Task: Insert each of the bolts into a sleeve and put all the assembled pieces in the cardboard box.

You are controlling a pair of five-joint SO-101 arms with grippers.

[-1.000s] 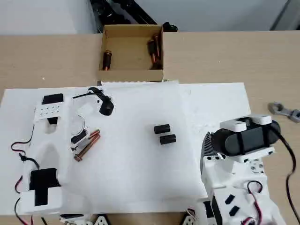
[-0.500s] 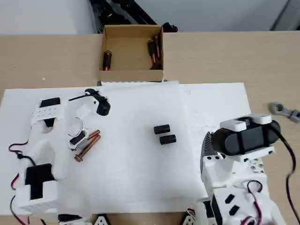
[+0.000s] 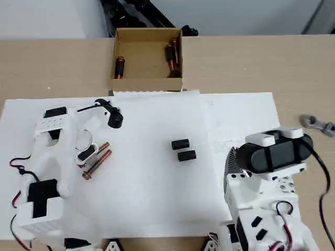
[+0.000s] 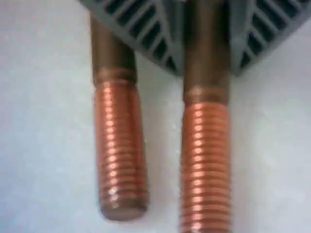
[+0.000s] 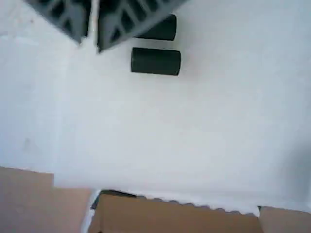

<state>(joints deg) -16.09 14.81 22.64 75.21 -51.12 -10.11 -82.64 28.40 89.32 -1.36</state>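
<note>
Counter [image 3: 52,63] with white sheet [image 3: 146,198]: at 9 o'clock, left hand [image 3: 86,152] clenched around one bolt [image 4: 204,145], second bolt [image 4: 120,160] lying just beside. Sleeves [image 3: 180,144] at centre, cardboard box [image 3: 147,83] at 12 o'clock. Right hand [image 5: 93,29] at 4 o'clock, clenched, empty.

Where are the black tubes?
In the high view, the two black sleeves lie one behind the other, in front of the cardboard box, right of the loose bolts.

My left gripper [image 4: 204,48]: dark matt plastic, ribbed. The bolts [image 4: 119,150]: copper-coloured metal, threads glossy, shanks duller and smooth. The sleeves [image 3: 180,144]: matt black. Under them white matt paper [image 3: 157,193]. The cardboard box [image 3: 148,82]: brown, matt. The surface [image 3: 235,63]: pale wood-look.
</note>
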